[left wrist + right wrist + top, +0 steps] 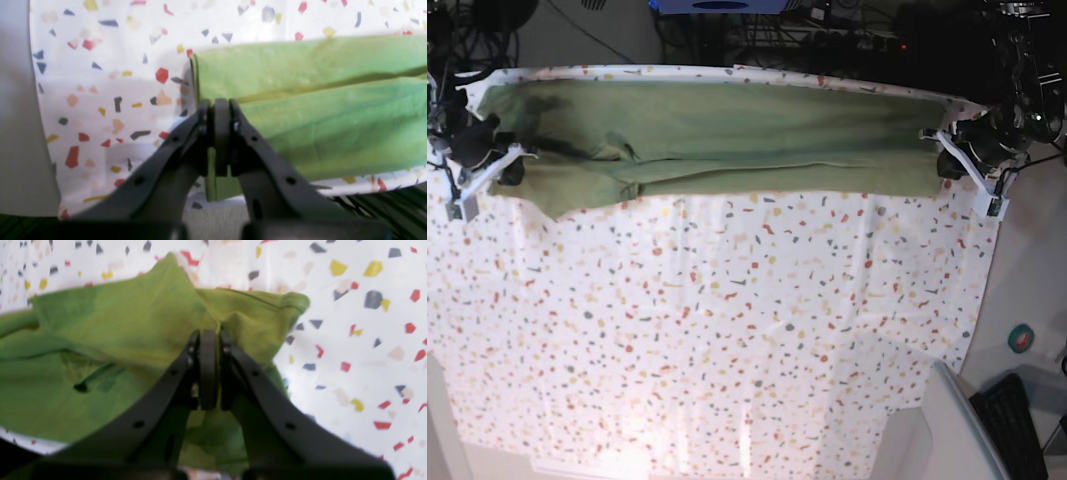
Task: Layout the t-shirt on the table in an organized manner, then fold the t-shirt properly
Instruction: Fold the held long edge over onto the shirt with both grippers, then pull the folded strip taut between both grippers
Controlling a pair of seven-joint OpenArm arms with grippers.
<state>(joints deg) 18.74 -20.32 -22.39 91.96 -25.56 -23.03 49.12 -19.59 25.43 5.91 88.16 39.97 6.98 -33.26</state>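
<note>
**Base view: shirt stretched along the far edge, both ends pinched**

You have the t-shirt (pixel 717 135) drawn out as a long band along the far edge of the tabletop (pixel 727 330), already doubled lengthwise. Your left gripper (pixel 221 110) has its jaws pressed together on the squared end of the cloth; your right gripper (pixel 208 340) pinches the bunched, looser end. Holding opposite ends apart appears intended to keep the fabric taut and flat. Judged from this, the lengthwise fold is in place; the right gripper's end looks uneven and may need smoothing.
</note>
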